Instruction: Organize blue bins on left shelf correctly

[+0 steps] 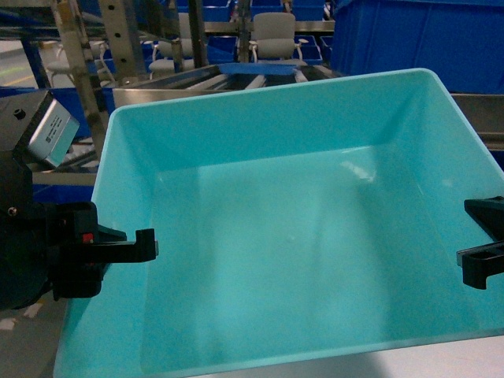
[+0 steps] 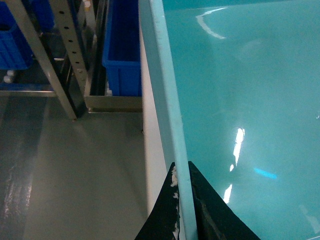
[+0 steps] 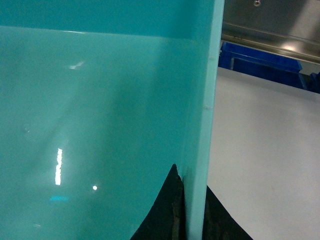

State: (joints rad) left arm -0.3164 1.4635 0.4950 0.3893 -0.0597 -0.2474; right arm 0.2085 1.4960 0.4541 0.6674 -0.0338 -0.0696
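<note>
Turquoise bin (image 1: 299,228): smooth glossy plastic, light glints inside. Behind bin, steel shelf (image 1: 236,79): shiny metal rails. Dark blue crate (image 2: 122,47) beside bin: plastic.

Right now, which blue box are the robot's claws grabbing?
The big light turquoise bin. The left claw and the right claw each pinch a side rim. The darker royal-blue crates sit untouched behind it.
</note>
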